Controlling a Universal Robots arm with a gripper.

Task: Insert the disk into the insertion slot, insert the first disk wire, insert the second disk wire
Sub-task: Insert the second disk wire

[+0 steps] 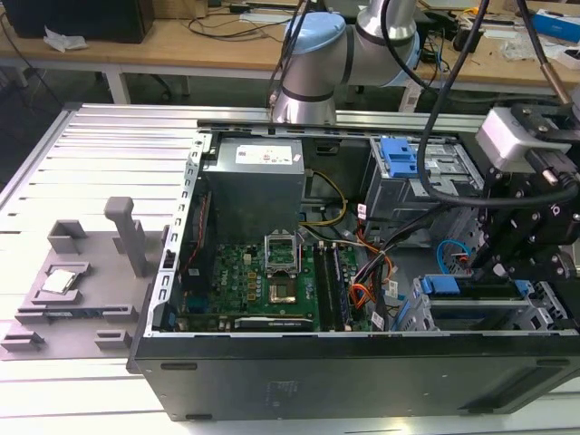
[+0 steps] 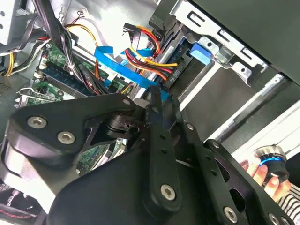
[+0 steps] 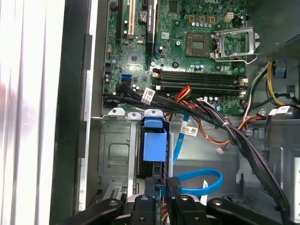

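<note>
Exterior view: end effector [image 1: 473,265] low at drive cage [image 1: 494,308], closed on stiff, light blue cable [image 3: 199,183]'s plug [image 3: 172,183]; best pinched by plug, not the cord.

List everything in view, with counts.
computer case: 1, black, open, on the slatted metal table
motherboard: 1, green, inside the case
power supply box: 1, grey, beyond the motherboard
disk: 1, blue carrier, seated in the insertion slot of the grey cage
blue cable: 1, looped beside the disk
wire bundle: 1, black, crossing the case
blue latch: 1, on a grey box, exterior view's right
fixture plate: 1, grey, exterior view's left of the case
robot arm: 1, silver and blue
gripper: 1, black, by the disk
hand: 1, holding a round knob
</note>
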